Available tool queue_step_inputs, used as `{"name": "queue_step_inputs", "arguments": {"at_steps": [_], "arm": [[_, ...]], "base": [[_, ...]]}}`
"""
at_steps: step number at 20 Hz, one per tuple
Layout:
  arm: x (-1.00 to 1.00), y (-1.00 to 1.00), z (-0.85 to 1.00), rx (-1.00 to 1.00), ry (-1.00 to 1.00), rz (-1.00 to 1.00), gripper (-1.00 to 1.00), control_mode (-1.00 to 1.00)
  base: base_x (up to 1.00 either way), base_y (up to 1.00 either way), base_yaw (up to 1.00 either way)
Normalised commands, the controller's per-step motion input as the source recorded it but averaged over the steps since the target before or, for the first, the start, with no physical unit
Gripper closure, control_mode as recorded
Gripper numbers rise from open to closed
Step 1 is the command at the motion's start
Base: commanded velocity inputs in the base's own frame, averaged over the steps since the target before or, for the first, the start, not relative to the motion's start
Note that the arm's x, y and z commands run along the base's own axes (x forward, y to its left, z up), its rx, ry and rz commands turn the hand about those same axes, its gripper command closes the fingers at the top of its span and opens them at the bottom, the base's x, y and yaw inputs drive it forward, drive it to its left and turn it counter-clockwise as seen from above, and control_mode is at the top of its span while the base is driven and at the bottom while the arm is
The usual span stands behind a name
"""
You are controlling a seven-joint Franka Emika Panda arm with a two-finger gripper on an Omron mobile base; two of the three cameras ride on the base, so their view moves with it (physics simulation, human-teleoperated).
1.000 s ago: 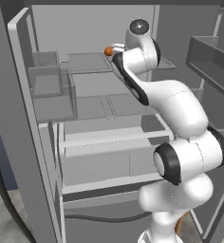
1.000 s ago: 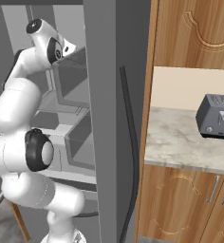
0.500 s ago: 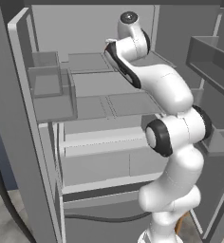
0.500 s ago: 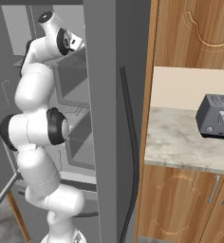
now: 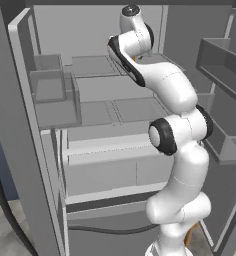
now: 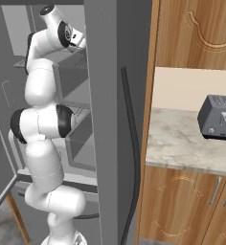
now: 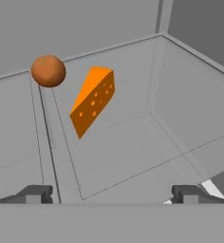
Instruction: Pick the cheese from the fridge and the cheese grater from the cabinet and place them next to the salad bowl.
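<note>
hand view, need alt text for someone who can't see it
An orange wedge of cheese with holes lies on a pale grey fridge shelf, with a small round orange ball close beside it, toward the back wall. The open hand hangs short of the cheese, its two dark fingertips spread wide at the bottom, holding nothing.

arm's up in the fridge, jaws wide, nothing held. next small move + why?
Probably ease the gripper forward along its line of sight toward the cheese, shifting slightly toward the wedge so it sits centred between the open jaws. In the hand view the wedge lies ahead on the fridge shelf, apart from the fingertips, with the orange ball close beside it, so I'd approach carefully.
</note>
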Motion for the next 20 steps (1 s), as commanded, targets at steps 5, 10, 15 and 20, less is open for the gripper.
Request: {"name": "queue_step_inputs", "arguments": {"at_steps": [5,10,15,20], "arm": [[0.35,-0.06,-0.12,0.00,0.00,0.00,-1.00,-1.00],[0.57,0.00,-0.03,0.00,0.03,0.00,-1.00,-1.00],[0.55,0.00,0.01,0.00,0.14,-0.02,-1.00,-1.00],[0.56,0.02,0.11,-0.03,0.19,-0.03,-1.00,-1.00]], "base": [[0.00,0.00,0.00],[0.00,0.00,0.00],[0.00,0.00,0.00],[0.00,0.00,0.00]]}}
